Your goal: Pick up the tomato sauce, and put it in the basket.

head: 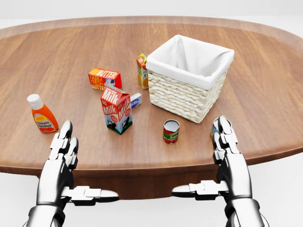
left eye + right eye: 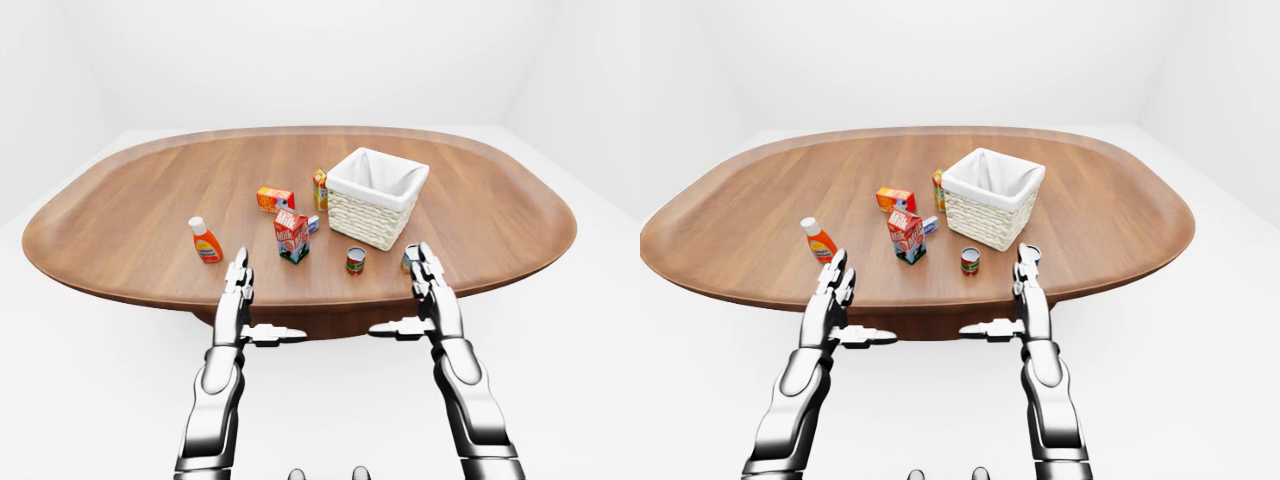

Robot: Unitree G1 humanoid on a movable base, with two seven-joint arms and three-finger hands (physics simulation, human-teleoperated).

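Head view: oval wooden tabletop (image 1: 265,94) fills most of the frame. Tomato sauce can (image 1: 171,131) stands upright at lower centre, just below the basket (image 1: 189,78), apart from it. Basket is wicker with white liner, upper right of centre. Milk carton (image 1: 116,109) stands left of the can; butter box (image 1: 104,78) above it; small orange carton (image 1: 142,70) touches or nearly touches the basket's left side. Orange sauce bottle (image 1: 41,114) sits at far left. Left hand (image 1: 64,156) at lower left, fingers spread apart, thumb out sideways, holding nothing. Right hand (image 1: 226,156) at lower right, likewise spread, empty, partly covering a small can at its fingertips.
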